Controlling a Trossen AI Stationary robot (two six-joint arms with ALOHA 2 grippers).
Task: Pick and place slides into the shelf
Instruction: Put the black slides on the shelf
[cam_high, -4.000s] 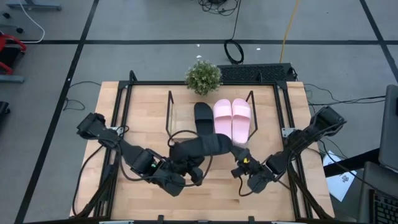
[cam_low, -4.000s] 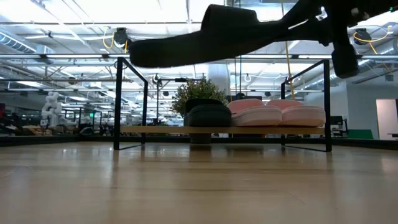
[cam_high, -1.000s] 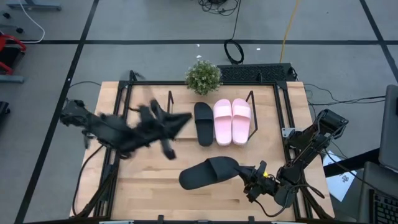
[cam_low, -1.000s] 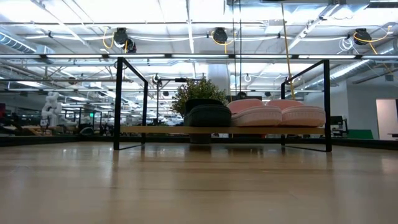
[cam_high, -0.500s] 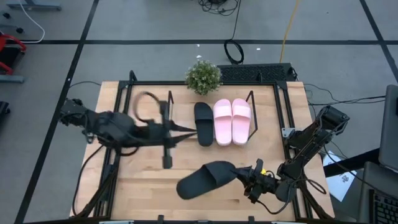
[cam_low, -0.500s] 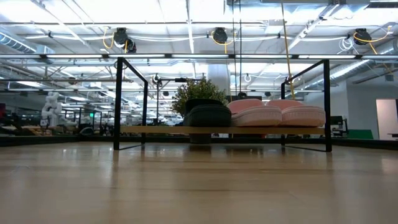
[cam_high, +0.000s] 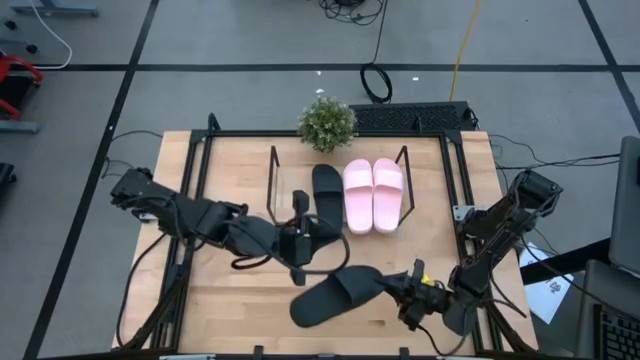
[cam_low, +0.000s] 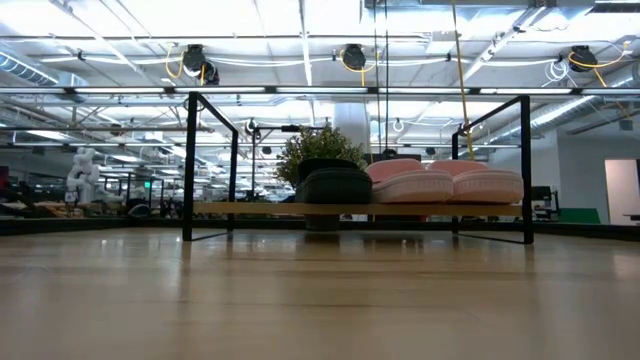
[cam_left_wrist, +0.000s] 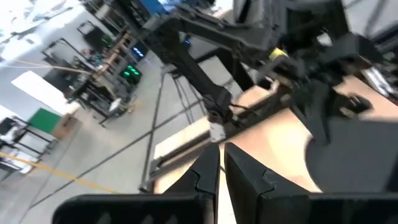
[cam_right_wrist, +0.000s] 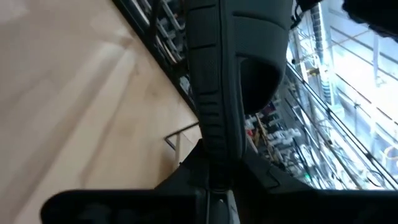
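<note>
Right gripper (cam_high: 400, 291) sits at the near right of the table (cam_high: 230, 310), fingers clamped on one end of a black slide (cam_high: 335, 295). That slide is held above the tabletop, long axis running left from the gripper. Right wrist view confirms the grasp: the slide's edge is pinched between the two fingers (cam_right_wrist: 205, 168), with its strap bulging to one side.

Left gripper (cam_high: 298, 272) reaches in from the left side of the table to about mid-table, just beyond the held slide. Left wrist view: its fingers (cam_left_wrist: 239, 171) stand almost together with only a thin slit between them, nothing grasped.

Shelf (cam_high: 290, 180) stands at the far middle of the table. On its board: a second black slide (cam_high: 326, 196) on the left, then two pink slides (cam_high: 373, 192) side by side to its right, touching each other. Low view shows these three lying flat on the wooden board (cam_low: 360, 209) between the black wire side frames.

A small potted plant (cam_high: 327, 124) stands just beyond the shelf's far edge.
</note>
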